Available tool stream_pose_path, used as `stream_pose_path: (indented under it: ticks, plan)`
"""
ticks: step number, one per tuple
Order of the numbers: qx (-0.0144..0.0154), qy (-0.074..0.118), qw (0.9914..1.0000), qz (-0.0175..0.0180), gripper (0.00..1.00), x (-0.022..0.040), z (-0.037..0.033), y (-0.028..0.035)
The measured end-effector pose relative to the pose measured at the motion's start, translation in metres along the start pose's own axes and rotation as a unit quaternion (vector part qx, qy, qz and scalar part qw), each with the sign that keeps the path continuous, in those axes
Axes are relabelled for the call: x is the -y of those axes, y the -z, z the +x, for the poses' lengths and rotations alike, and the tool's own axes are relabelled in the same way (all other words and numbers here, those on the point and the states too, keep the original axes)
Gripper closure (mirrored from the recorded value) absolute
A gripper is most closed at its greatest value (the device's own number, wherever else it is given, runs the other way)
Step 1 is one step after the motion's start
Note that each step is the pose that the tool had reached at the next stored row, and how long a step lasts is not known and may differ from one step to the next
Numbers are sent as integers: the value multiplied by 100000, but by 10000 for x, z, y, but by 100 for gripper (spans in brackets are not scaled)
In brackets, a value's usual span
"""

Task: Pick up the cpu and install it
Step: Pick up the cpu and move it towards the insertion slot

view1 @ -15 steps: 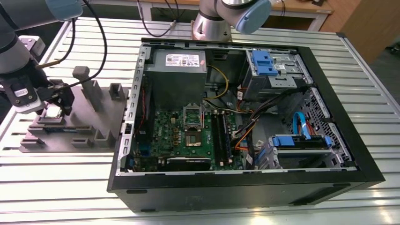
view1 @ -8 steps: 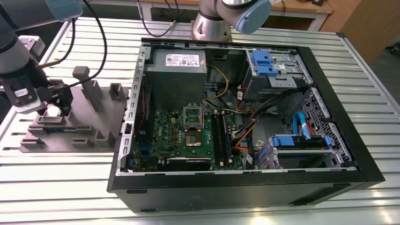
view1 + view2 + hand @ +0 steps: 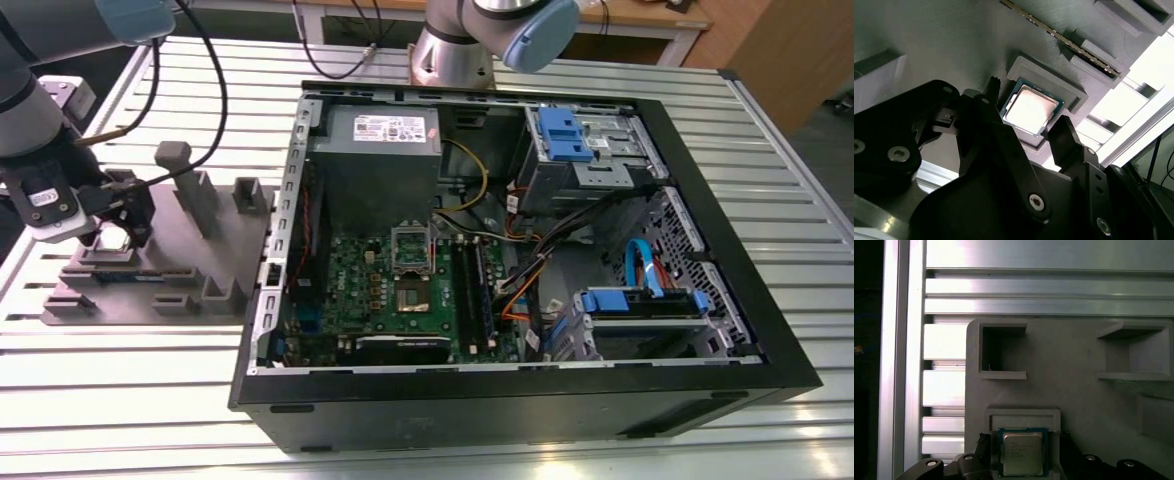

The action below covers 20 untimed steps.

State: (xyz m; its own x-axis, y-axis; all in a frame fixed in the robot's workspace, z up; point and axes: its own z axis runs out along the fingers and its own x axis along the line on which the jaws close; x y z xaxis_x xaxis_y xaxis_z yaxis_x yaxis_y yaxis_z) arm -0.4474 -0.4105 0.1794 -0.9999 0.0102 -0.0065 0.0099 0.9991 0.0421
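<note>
The cpu (image 3: 1031, 109) is a small square chip with a shiny metal top. It lies flat in a raised nest on the grey fixture plate (image 3: 200, 270), at the exterior view's left. My gripper (image 3: 1029, 100) hangs just above it, open. One black finger (image 3: 995, 95) stands on each side of the chip, apart from its edges. In the first wrist view the cpu (image 3: 1022, 452) lies between the two fingertips of the gripper (image 3: 1024, 436). In the exterior view the gripper (image 3: 114, 232) is low over the plate's left side. The green motherboard (image 3: 400, 300) lies inside the open computer case (image 3: 534, 385).
Upright posts and blocks (image 3: 200, 195) rise from the fixture plate beside the gripper. A long thin strip (image 3: 1064, 40) lies in a slot on the plate near the cpu nest. The case holds a grey power supply (image 3: 380, 140), blue drive brackets (image 3: 561, 135) and cables. A slatted metal table (image 3: 134, 400) carries everything.
</note>
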Motion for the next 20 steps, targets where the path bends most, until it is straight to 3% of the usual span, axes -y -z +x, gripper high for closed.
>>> stream_pose_path:
  ticks: [14, 17, 20]
  plan:
    - [34, 1, 100000, 9, 35, -1, 3, 15]
    - [294, 10, 100000, 6, 35, -1, 15, 15]
    - [360, 20, 99999, 0, 35, -1, 16, 14]
